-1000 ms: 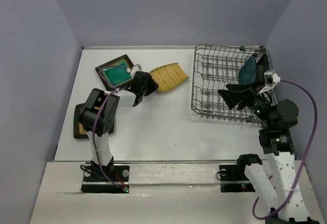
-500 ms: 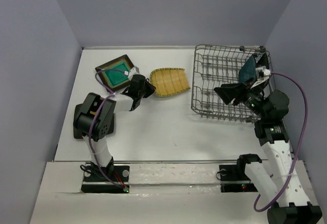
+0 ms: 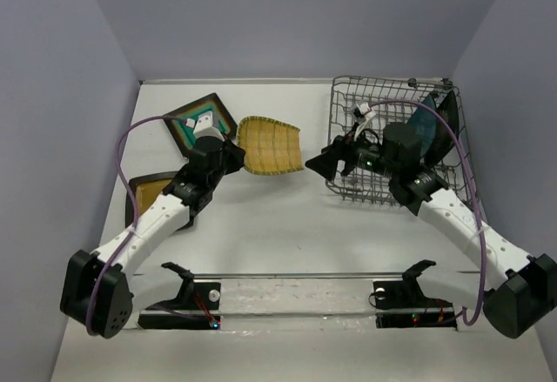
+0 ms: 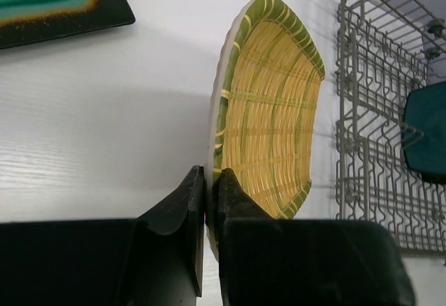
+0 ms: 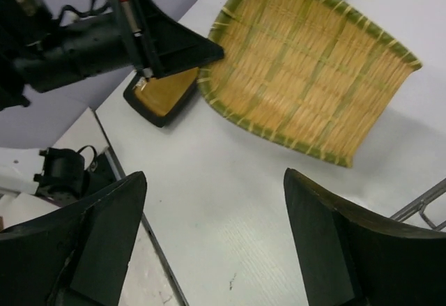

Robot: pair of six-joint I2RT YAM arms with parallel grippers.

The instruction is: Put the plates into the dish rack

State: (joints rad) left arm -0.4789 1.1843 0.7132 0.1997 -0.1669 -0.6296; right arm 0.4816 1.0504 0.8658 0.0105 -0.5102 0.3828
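Note:
My left gripper [image 3: 231, 157] is shut on the near rim of the yellow ribbed plate [image 3: 270, 145] and holds it tilted above the table; the grip shows in the left wrist view [image 4: 209, 177]. My right gripper [image 3: 318, 166] is open and empty, just right of that plate [image 5: 306, 69] and left of the grey wire dish rack [image 3: 348, 151]. The plain teal plate [image 3: 425, 125] stands in the rack. The dark-rimmed teal-centre plate [image 3: 202, 121] lies at the back left. The mustard-centre plate [image 3: 146, 196] lies partly under my left arm. I cannot make out the floral plate.
The rack [image 4: 369, 111] fills the back right of the table. Grey walls close in the back and both sides. A rail [image 3: 296, 276] runs along the near edge.
My left arm has stretched out and carried the yellow plate up and slightly to the left. My right arm has swung left out of the rack toward the plate.

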